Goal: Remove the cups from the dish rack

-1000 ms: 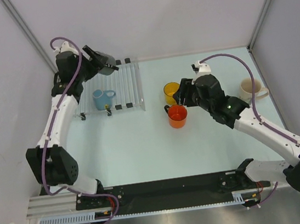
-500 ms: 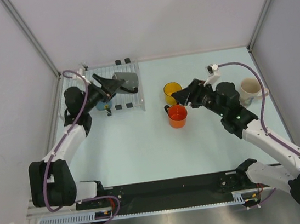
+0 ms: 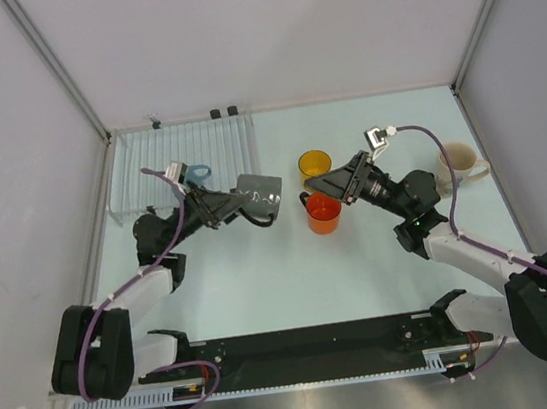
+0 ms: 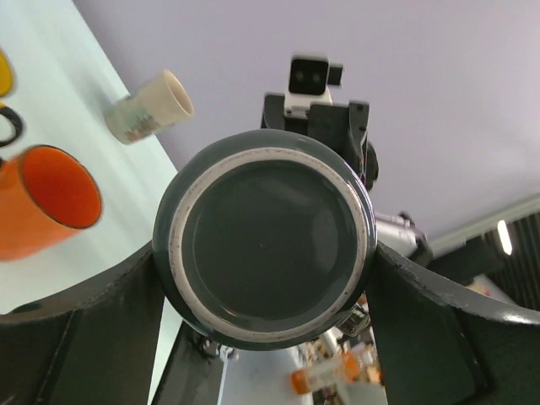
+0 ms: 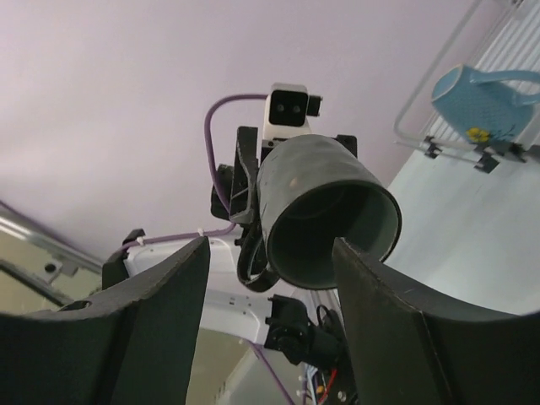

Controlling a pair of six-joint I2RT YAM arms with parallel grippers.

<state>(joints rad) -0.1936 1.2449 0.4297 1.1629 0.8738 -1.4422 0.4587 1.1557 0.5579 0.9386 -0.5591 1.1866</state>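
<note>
One smooth, cylindrical dark grey mug, pale-ringed base, sits clamped in my left gripper mid-frame; my right gripper gapes empty.

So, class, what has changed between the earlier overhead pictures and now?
The left fingers carried the dark grey mug right, out of the dish rack. The right arm raised its gripper, its fingers open. The blue mug in the rack, orange mug, yellow mug and cream mug stayed.
</note>
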